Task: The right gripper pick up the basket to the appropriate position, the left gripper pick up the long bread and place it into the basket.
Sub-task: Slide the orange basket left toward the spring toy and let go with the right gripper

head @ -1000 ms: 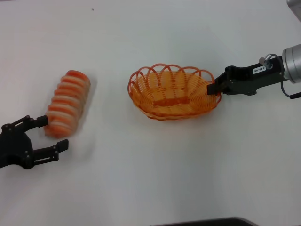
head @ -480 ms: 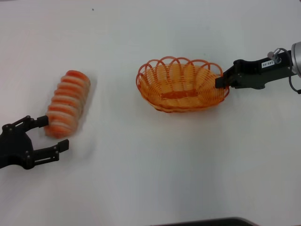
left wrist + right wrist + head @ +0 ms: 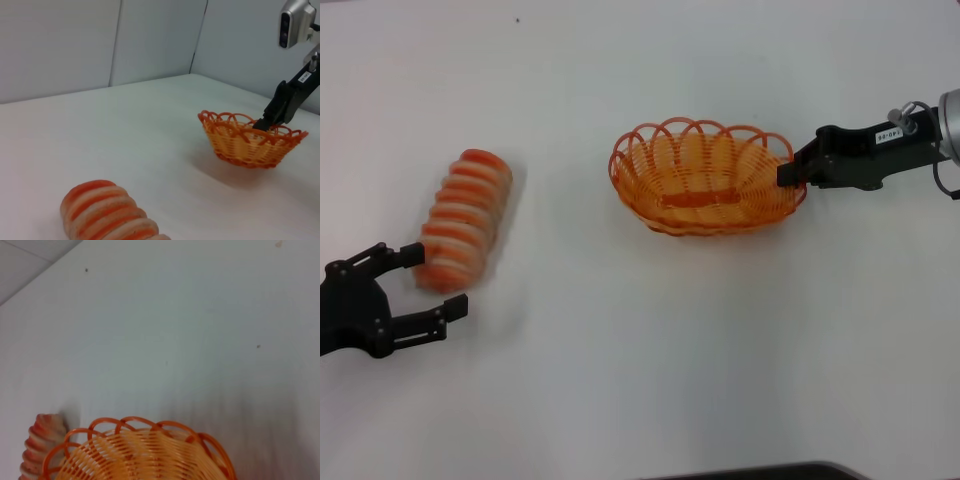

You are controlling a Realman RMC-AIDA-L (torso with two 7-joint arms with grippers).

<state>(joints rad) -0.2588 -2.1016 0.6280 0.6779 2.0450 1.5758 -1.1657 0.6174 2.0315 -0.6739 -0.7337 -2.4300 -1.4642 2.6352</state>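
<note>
The orange basket is right of centre in the head view, with its flat strip showing in the bottom. My right gripper is shut on the basket's right rim. The left wrist view shows the basket with a shadow beneath it and the right gripper on its far rim. The long bread lies on the table at the left, also seen in the left wrist view. My left gripper is open at the bread's near end, with one finger beside the loaf. The right wrist view shows the basket rim and the bread beyond it.
The white table stretches between the bread and the basket. Grey wall panels stand behind the table. A dark edge runs along the near side.
The right gripper carried the basket to the right and a little farther away, then held still. The left gripper stayed beside the bread. The bread has not moved.
</note>
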